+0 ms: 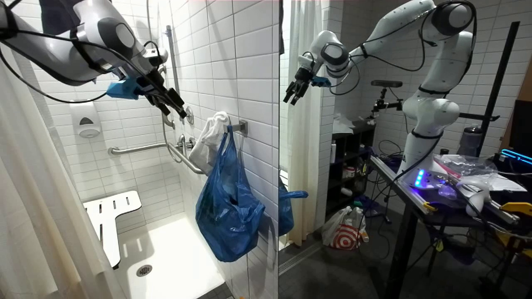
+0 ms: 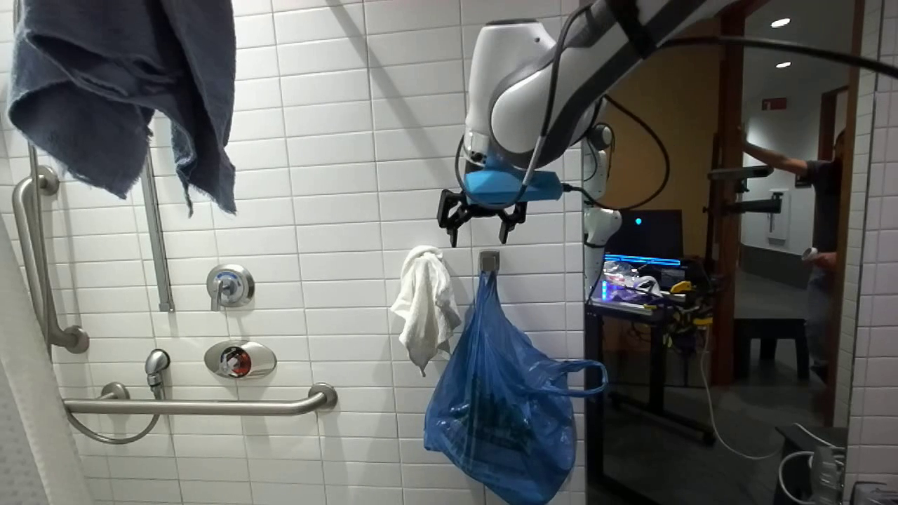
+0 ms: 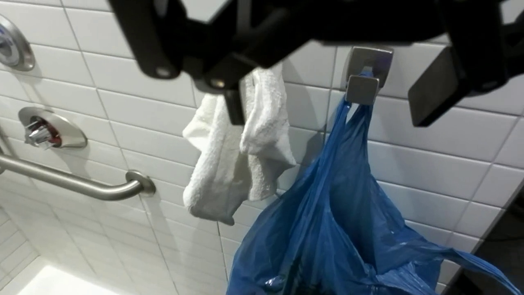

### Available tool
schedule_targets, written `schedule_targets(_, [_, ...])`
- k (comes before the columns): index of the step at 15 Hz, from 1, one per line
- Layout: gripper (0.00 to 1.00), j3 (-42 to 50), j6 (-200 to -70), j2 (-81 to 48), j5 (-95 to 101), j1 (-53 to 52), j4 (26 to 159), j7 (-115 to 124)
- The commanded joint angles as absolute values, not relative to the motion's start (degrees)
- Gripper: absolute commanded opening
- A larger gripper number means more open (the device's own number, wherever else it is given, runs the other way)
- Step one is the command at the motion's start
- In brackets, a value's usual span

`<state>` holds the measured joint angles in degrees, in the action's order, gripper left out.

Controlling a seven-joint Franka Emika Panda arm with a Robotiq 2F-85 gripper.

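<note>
My gripper (image 2: 478, 243) stands open with nothing between its fingers, pointing down in front of the tiled wall. In that exterior view it appears just above a square metal hook (image 2: 489, 261). From the hook a blue plastic bag (image 2: 505, 421) hangs by one handle; its other handle sticks out loose to the side. Beside it hangs a white cloth (image 2: 424, 308), whose support I cannot make out. In the wrist view the gripper (image 3: 327, 123) frames the hook (image 3: 362, 90), and one finger (image 3: 235, 106) covers part of the cloth (image 3: 221, 176). The gripper (image 1: 175, 113) touches neither cloth nor bag.
A metal grab bar (image 2: 210, 407) and shower valves (image 2: 230, 286) are on the wall. A dark towel (image 2: 126, 91) hangs at upper left. A curtain (image 1: 37, 166) and a white folding seat (image 1: 110, 211) stand opposite. A mirror (image 2: 701, 393) borders the wall, reflecting the arm and a person.
</note>
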<state>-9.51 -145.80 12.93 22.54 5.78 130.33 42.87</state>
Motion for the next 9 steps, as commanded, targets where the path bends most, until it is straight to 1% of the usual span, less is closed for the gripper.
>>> schedule_targets(1, [1.00,-12.0,-143.9,10.0,30.9,6.8,127.1,53.0])
schedule_targets(9, [1.00,-10.5,-136.5,3.4,42.1,3.6,120.0,67.8])
